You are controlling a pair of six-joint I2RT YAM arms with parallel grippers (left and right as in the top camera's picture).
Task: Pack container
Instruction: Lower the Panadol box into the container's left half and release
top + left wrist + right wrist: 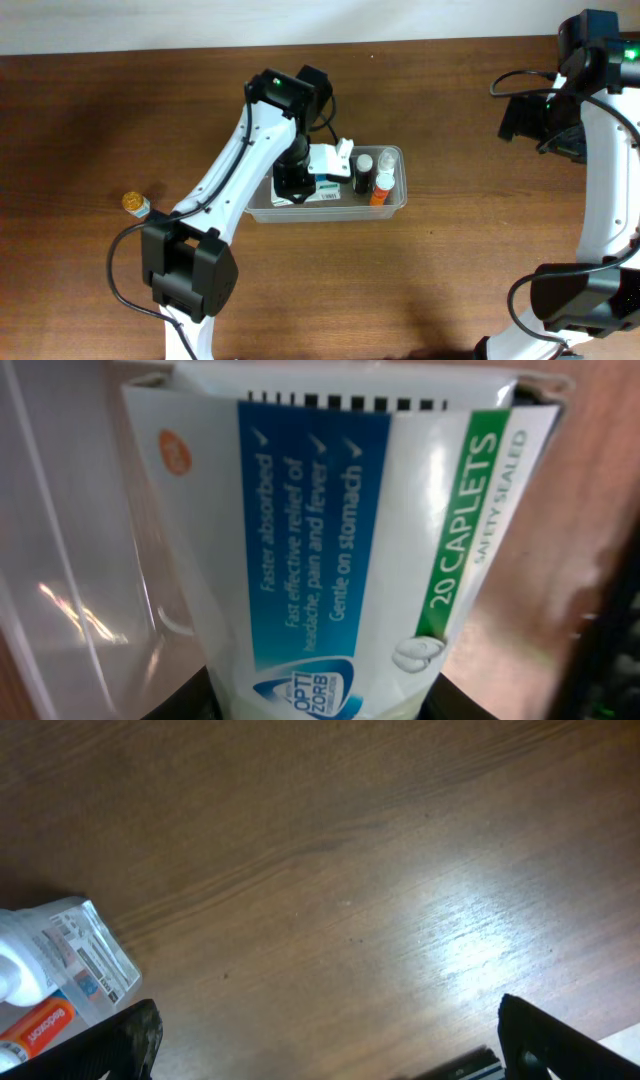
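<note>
The container (320, 214), a clear shallow tub, lies at the table's middle. My left gripper (293, 186) reaches into its left half, shut on a white caplets box (326, 192). In the left wrist view that box (340, 530), with its blue and green panels, fills the frame between my dark fingers (185, 705), and the tub's clear wall (70, 570) rises on the left. A dark bottle (363, 172) and an orange-and-white bottle (383, 187) stand in the tub's right end. My right gripper (527, 118) hangs open at the far right with nothing between its fingers (135, 1040).
A small orange-capped item (135, 204) sits on the wood at the left. The white piece over the tub's back rim is part of my left gripper. In the right wrist view a tub corner with bottles (55, 970) shows at the lower left, and a dark striped edge (462, 1067) at the bottom.
</note>
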